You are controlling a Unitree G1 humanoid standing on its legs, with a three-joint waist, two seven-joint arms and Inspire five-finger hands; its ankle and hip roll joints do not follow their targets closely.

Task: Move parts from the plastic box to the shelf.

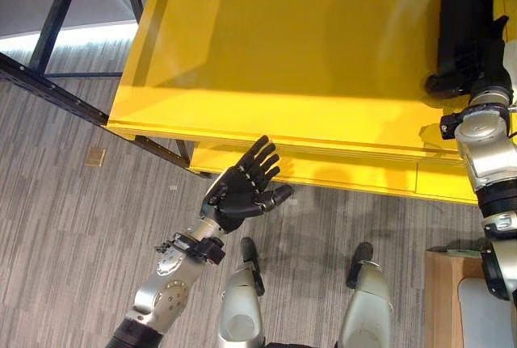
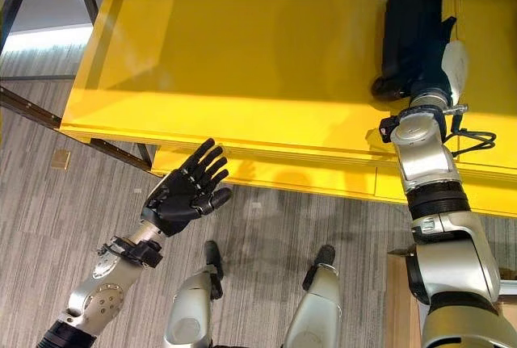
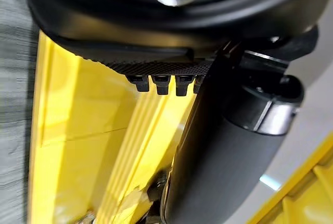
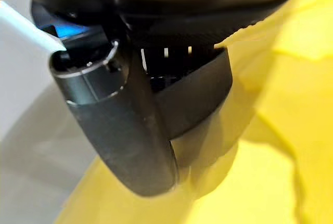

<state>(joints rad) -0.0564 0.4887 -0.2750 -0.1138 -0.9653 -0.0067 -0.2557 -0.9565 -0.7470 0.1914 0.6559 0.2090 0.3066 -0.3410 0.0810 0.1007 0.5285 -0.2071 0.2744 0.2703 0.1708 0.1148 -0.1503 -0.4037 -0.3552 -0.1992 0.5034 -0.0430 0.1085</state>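
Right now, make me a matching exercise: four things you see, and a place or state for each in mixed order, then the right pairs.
Things:
1. left hand
2. right hand
3. black part
4. yellow shelf

Places or states:
A. fingers curled round the black part
B. held above the shelf's top at its right side
C. open, held over the grey floor in front of the shelf
D. wide flat top, mostly bare

Pairs: 1-C, 2-A, 3-B, 4-D
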